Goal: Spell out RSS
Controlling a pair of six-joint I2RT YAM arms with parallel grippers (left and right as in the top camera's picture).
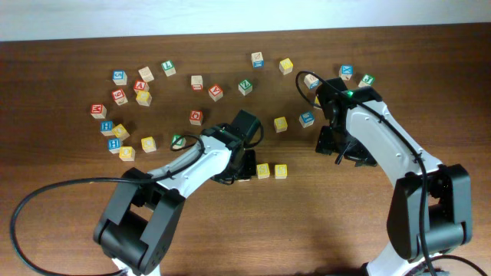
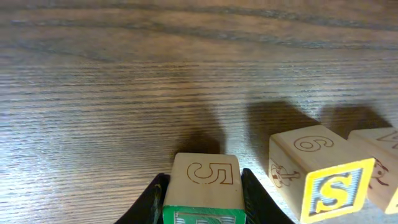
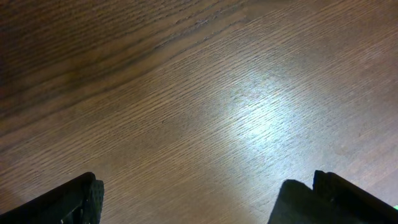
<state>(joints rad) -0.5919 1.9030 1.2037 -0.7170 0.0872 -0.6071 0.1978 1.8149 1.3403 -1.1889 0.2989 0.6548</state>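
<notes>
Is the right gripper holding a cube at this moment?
No, in its wrist view the right gripper has its fingers spread wide, and only the wood of the table shows between them.

Left hand (image 2: 203, 193) clamped, right hand (image 3: 193, 199) spread wide

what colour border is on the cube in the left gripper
Green, on the cube in the left gripper; left wrist view shows it best.
</notes>
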